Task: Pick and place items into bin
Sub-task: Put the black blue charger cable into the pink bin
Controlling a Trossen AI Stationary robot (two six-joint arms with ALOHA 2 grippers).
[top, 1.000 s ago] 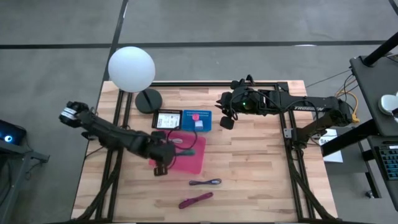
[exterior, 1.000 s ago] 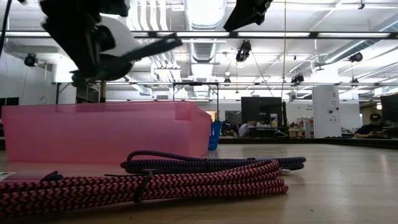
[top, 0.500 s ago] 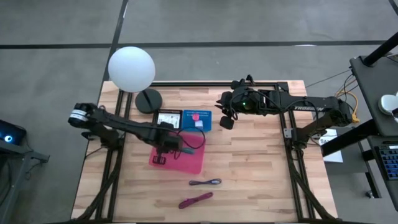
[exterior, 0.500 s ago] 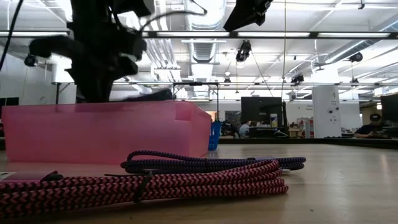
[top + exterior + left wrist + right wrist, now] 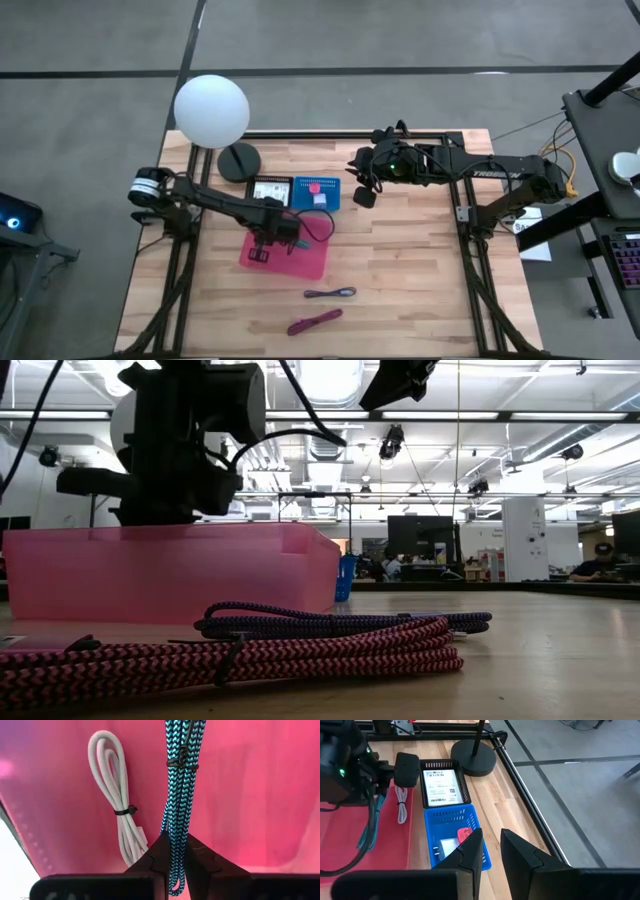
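Observation:
My left gripper (image 5: 262, 245) points down over the pink bin (image 5: 305, 258) and is shut on the teal braided cord (image 5: 182, 785). A white cord (image 5: 112, 795), tied in a bundle, lies on the bin floor (image 5: 250, 785) beside it. The purple cord (image 5: 330, 293) and the magenta cord (image 5: 315, 321) lie on the table near the bin's near side, purple cord (image 5: 340, 622) behind magenta cord (image 5: 250, 655). My right gripper (image 5: 362, 190) hangs nearly shut above the table next to the blue basket (image 5: 318, 193); its fingers (image 5: 491, 845) hold nothing. My left gripper pinches the teal cord bundle near one looped end (image 5: 176, 847) between its two fingers, coming from above and pointing down. The cord runs along the fingers and hangs below them into the pink bin; the teal cord's (image 5: 370, 830) lower end reaches the bin floor.
The blue basket (image 5: 427, 835) holds a small pink piece (image 5: 465, 832) and a whitish block (image 5: 445, 851). A black tray with a label (image 5: 441, 785) stands next to it, and a lamp with a white globe (image 5: 211, 110) and round black base (image 5: 239, 160) stands at the far left.
My left gripper has moved from the bin's near-left corner toward the far edge, over the bin, and has tipped from a slant to pointing straight down. It has kept shut on the teal cord, which has come down into the bin.

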